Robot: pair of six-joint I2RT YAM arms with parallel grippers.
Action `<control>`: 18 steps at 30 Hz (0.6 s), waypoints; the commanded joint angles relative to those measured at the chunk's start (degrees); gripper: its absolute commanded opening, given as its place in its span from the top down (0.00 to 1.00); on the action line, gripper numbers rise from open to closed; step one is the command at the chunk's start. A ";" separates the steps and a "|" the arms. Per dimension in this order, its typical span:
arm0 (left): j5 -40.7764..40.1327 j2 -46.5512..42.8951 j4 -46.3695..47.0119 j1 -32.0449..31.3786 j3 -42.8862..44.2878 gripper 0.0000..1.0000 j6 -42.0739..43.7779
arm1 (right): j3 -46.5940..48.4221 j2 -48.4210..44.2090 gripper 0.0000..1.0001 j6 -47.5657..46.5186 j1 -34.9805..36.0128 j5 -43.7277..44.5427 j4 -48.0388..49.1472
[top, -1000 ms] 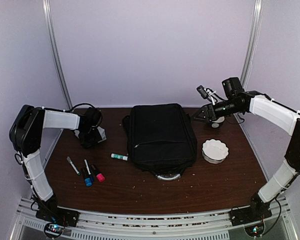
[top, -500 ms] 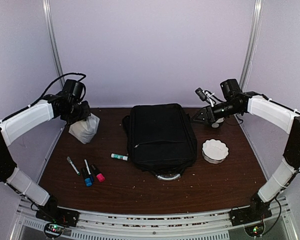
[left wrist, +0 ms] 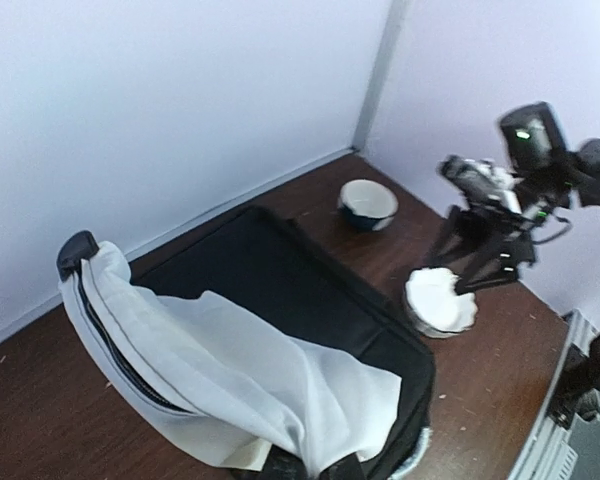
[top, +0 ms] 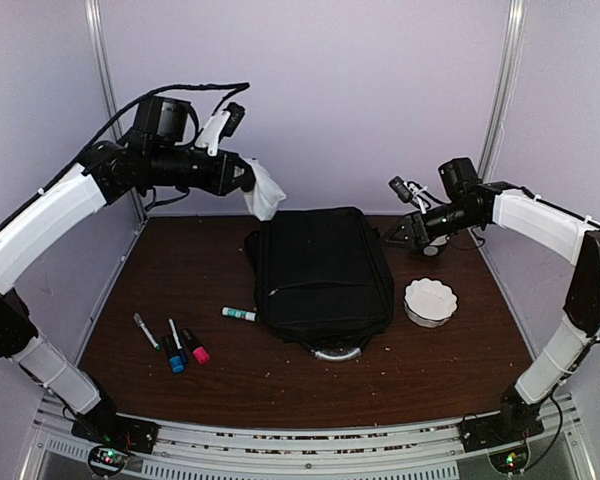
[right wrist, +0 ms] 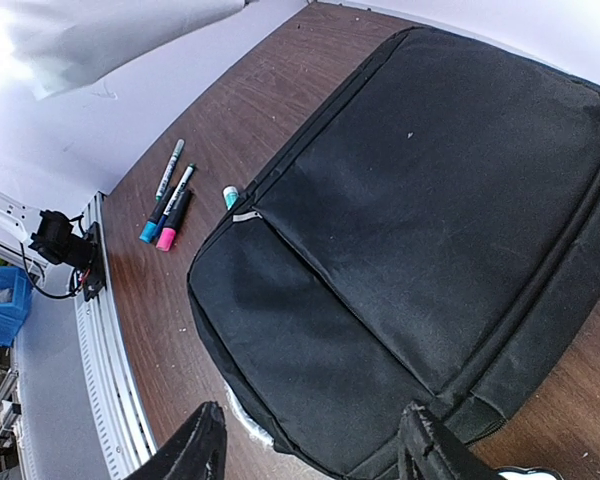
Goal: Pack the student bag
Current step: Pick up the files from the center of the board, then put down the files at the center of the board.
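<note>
Overhead, your left pincer [top: 248,180] is clamped on a white pouch [top: 266,193], high beside the back wall [top: 310,90]. Your right pincer [top: 398,230] gapes empty near the back-right corner of the counter [top: 180,255]. Mid-counter the student bag [top: 323,275] lies flat. Bare wood left-rear and front; lilac walls on three sides.

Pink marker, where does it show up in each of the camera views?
Top external: pink marker at lower left, on the table left of the student bag.
Left wrist: not in it.
Right wrist: pink marker left of centre, beyond the bag's corner.
Shared landmark: the student bag, in all three views.
</note>
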 commanded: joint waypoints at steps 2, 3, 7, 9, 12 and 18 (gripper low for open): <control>17.19 6.91 1.99 -5.49 8.78 1.00 10.44 | 2.45 -0.97 0.41 -0.70 -0.88 0.11 -1.17; 18.15 8.03 0.68 -6.60 10.13 1.00 12.20 | 2.39 -1.36 0.41 -0.68 -1.20 0.23 -1.12; 19.59 12.29 -5.01 -11.69 14.16 1.00 18.83 | 1.71 -2.60 0.41 -0.34 -2.69 0.53 -0.27; 20.45 14.33 -8.21 -13.43 15.96 1.00 20.98 | 1.68 -2.66 0.41 -0.43 -3.22 0.70 -0.24; 21.96 17.01 -11.34 -16.46 18.12 1.00 24.12 | 1.78 -2.54 0.41 -0.39 -3.67 0.52 -0.29; 20.25 21.64 -15.49 -23.91 22.46 1.00 31.84 | 1.75 -1.86 0.41 -0.13 -4.23 0.31 -0.02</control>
